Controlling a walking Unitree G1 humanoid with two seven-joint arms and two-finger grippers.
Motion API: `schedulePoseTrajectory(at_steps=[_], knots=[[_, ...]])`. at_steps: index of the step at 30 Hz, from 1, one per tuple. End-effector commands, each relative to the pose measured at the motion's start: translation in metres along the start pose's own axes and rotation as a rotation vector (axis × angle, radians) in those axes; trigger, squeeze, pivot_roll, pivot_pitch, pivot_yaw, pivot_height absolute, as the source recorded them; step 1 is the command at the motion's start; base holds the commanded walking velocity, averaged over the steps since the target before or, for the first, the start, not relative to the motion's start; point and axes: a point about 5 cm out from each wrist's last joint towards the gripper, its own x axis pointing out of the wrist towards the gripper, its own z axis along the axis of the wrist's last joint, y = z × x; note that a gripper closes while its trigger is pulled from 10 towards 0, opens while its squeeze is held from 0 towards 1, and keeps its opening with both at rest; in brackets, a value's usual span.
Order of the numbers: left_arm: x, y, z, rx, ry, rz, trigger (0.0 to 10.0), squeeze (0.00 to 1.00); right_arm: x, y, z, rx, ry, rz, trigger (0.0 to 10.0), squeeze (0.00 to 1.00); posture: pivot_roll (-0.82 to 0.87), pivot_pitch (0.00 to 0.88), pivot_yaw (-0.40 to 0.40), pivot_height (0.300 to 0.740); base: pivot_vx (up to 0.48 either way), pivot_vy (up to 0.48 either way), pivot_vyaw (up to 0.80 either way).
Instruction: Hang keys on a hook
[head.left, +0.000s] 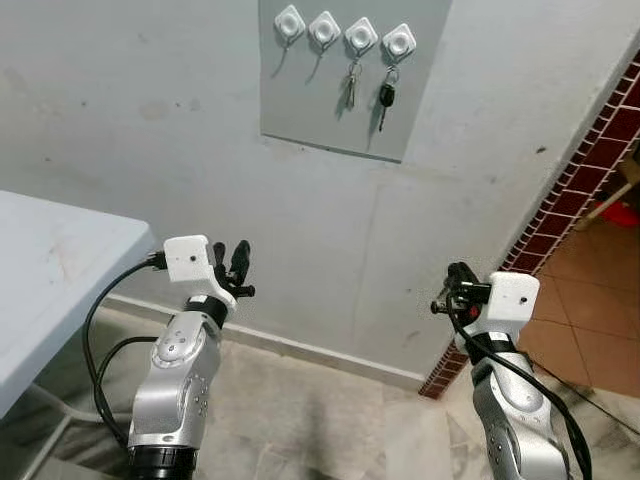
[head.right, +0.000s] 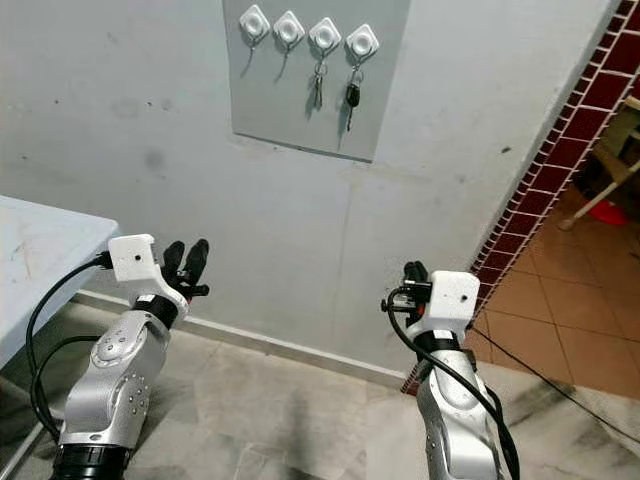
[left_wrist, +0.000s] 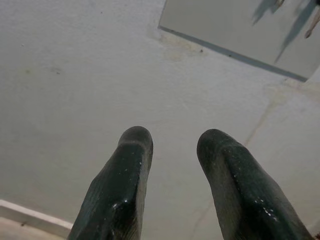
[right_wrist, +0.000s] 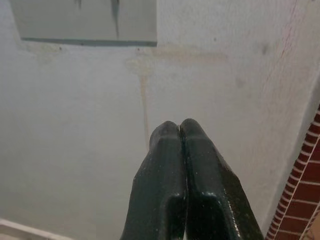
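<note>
Setting: a pale grey plastered wall (head.left: 150, 120) faces the robot, with a marbled stone floor (head.left: 300, 420) at its foot and a pale skirting strip along the base.

Hook board: a flat grey rectangular panel (head.left: 330, 120) is fixed high on the wall, carrying four white diamond-shaped plastic hooks (head.left: 344, 32) in a row.

Keys: a silver metal key bunch (head.left: 351, 86) hangs from the third hook from the left; a black-headed car key (head.left: 385, 100) hangs from the fourth hook, just beside it. The two left hooks show no keys, just curved prongs.

Left gripper: the left gripper (head.left: 232, 262), two long black fingers on a silver arm with a white wrist block, is raised in front of the wall, well below the panel and well apart from the keys. In the left wrist view its black fingers (left_wrist: 125, 190) stand spread, bare wall showing between them, nothing held.

Right gripper: the right gripper (head.left: 456, 276) is raised at about the same height, below and to the right of the panel. In the right wrist view its black fingers (right_wrist: 165, 190) are pressed together along their length, with nothing between them.

Left side: the corner of a white tabletop (head.left: 60, 280) juts in beside the left arm.

Right side: a column of dark red tiles with pale grout (head.left: 580, 190) edges the wall; beyond it lies a terracotta tiled floor (head.left: 600, 300).
</note>
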Motion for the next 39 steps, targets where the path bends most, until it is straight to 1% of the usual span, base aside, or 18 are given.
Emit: schedulePoseTrajectory(at_steps=[1,10,11,12,14,20,23,25,26,30,33,34,36,38,39], knots=[[-0.002,-0.001,0.003,0.016,0.000,-0.021,10.0,0.00,-0.001,-0.002,0.003,0.009,-0.009,-0.021,10.0,0.00,0.17,0.068,-0.028,0.740,0.000,0.000,0.00],[0.000,0.001,0.004,0.030,0.025,-0.032,10.0,0.00,-0.004,-0.001,0.002,0.022,-0.018,-0.061,10.0,0.00,0.15,0.072,0.024,0.740,0.000,0.000,0.00],[0.002,0.000,0.006,0.030,0.028,-0.038,10.0,0.00,-0.005,0.000,0.001,0.034,-0.013,-0.069,10.0,0.00,0.14,0.071,0.047,0.740,0.000,0.000,0.00],[0.003,0.000,0.007,0.031,0.029,-0.041,10.0,0.00,-0.006,0.001,0.001,0.037,-0.011,-0.071,10.0,0.00,0.14,0.071,0.047,0.740,0.000,0.000,0.00],[0.006,-0.002,0.008,0.039,0.034,-0.056,10.0,0.00,-0.007,0.003,-0.001,0.061,0.005,-0.071,10.0,0.00,0.13,0.069,0.074,0.740,0.000,0.000,0.00],[0.015,-0.009,0.010,0.041,0.047,-0.099,10.0,0.00,-0.010,0.004,-0.006,0.060,0.041,-0.117,10.0,0.00,0.09,0.060,0.117,0.740,0.000,0.000,0.00],[0.019,-0.014,0.011,0.045,0.050,-0.121,10.0,0.00,-0.011,0.005,-0.007,0.101,0.055,-0.120,10.0,0.00,0.09,0.057,0.130,0.740,0.000,0.000,0.00],[0.020,-0.014,0.011,0.046,0.051,-0.124,10.0,0.00,-0.012,0.006,-0.008,0.107,0.061,-0.121,10.0,0.00,0.09,0.055,0.135,0.740,0.000,0.000,0.00],[0.023,-0.016,0.014,0.051,0.048,-0.139,10.0,0.00,-0.011,0.007,-0.008,0.120,0.062,-0.126,10.0,0.00,0.08,0.050,0.149,0.740,0.000,0.000,0.00],[0.028,-0.015,0.019,0.065,0.046,-0.155,10.0,0.00,-0.011,0.012,-0.009,0.164,0.063,-0.112,10.0,0.00,0.08,0.040,0.183,0.740,0.000,0.000,0.00],[0.031,-0.015,0.021,0.077,0.048,-0.166,10.0,0.00,-0.011,0.015,-0.009,0.170,0.052,-0.104,10.0,0.00,0.08,0.036,0.201,0.740,0.000,0.000,0.00],[0.032,-0.015,0.022,0.080,0.046,-0.173,10.0,0.00,-0.011,0.015,-0.008,0.153,0.037,-0.105,10.0,0.00,0.08,0.035,0.204,0.740,0.000,0.000,0.00],[0.033,-0.015,0.023,0.085,0.044,-0.177,10.0,0.00,-0.011,0.016,-0.008,0.154,0.030,-0.094,10.0,0.00,0.08,0.031,0.205,0.740,0.000,0.000,0.00],[0.034,-0.015,0.024,0.088,0.041,-0.180,10.0,0.00,-0.010,0.018,-0.006,0.138,0.017,-0.086,10.0,0.00,0.08,0.030,0.204,0.740,0.000,0.000,0.00],[0.035,-0.015,0.025,0.089,0.039,-0.182,10.0,0.00,-0.009,0.020,-0.004,0.114,0.000,-0.075,10.0,0.00,0.08,0.030,0.204,0.740,0.000,0.000,0.00]])
